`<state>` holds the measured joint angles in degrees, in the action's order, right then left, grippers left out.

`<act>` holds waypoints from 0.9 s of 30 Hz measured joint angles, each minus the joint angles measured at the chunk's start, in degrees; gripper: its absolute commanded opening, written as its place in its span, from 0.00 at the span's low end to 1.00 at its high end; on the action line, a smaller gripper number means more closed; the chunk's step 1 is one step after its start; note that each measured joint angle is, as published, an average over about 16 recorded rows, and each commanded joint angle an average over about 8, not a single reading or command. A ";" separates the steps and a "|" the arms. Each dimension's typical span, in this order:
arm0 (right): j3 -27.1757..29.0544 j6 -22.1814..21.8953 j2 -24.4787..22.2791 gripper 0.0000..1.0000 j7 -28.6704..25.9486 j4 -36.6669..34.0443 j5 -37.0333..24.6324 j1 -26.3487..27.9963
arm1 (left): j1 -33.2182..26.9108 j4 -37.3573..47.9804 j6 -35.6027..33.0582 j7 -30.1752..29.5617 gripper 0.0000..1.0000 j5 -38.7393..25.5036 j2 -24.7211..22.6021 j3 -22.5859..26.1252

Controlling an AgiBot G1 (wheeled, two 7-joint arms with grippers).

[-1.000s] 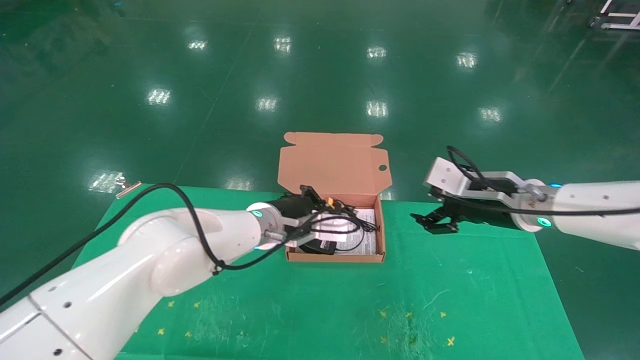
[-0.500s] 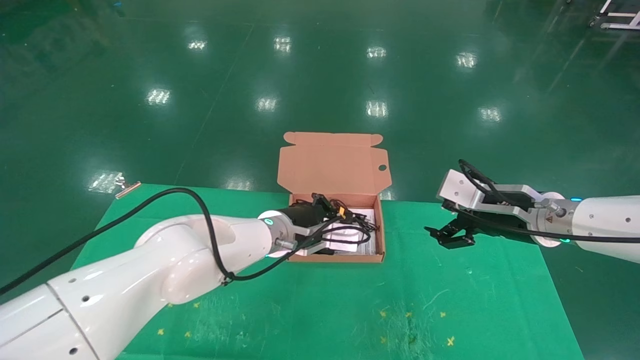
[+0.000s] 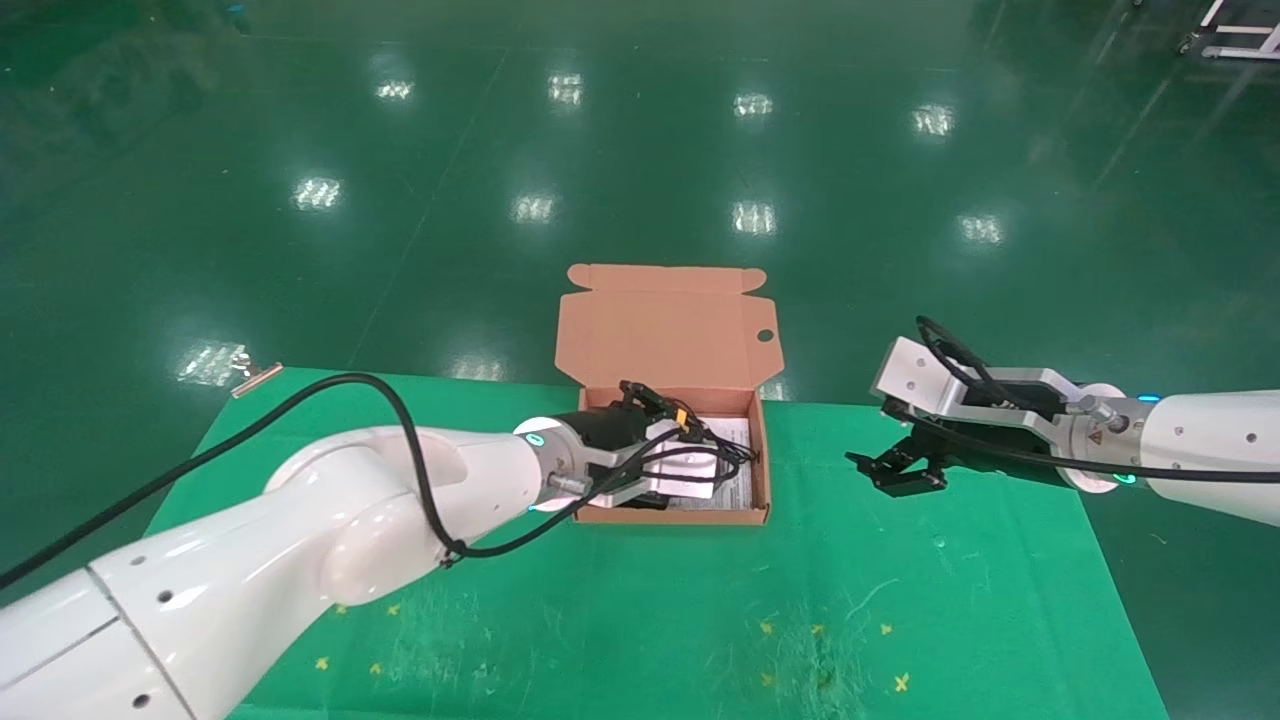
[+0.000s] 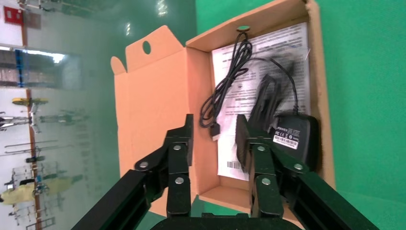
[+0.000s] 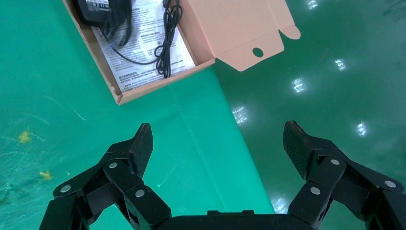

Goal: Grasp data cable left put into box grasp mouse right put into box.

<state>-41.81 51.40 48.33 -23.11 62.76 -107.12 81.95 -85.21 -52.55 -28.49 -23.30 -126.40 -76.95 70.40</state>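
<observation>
1. While the lid stands raised at the far side, the box [image 3: 760,470] is found open near the middle of the far edge of the green bench [image 3: 900,600]; its tabbed flap with a small round hole is seen in all three views.
2. A printed instruction sheet [image 4: 268,62] is laid flat on the box floor.
3. The data cable [image 4: 227,88], a narrow black bundle of loops with a small plug end, is lodged inside the box on the sheet, toward the lid side.
4. The mouse [image 4: 294,139] is lodged inside the box beside the data cable, underside up with a white label showing, against the box wall opposite the lid; its thin cord is trailed across the sheet.
5. The left gripper [image 4: 214,139] is held over the box, above the plug end of the data cable; its fingers [image 4: 182,139] are parted and nothing is gripped.
6. The right gripper [image 3: 905,470] is held above the bench, well apart from the box on its right side; its fingers [image 5: 136,146] are spread wide and nothing is gripped.
</observation>
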 measured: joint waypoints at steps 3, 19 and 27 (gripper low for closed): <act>0.10 -0.12 0.01 1.00 0.05 0.04 -0.06 0.30 | -0.60 -0.96 -0.59 -0.75 1.00 0.51 1.21 -0.50; 1.13 0.31 0.37 1.00 3.93 1.93 -1.20 7.38 | -7.78 -7.37 -3.26 -9.49 1.00 0.29 9.87 -6.90; 1.93 3.03 0.07 1.00 6.05 2.78 0.99 8.49 | -7.59 -9.21 -5.30 -10.81 1.00 2.26 12.90 -10.57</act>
<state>-39.89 54.44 48.40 -17.05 65.54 -106.14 90.44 -92.80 -61.76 -33.79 -34.11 -124.14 -64.06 59.83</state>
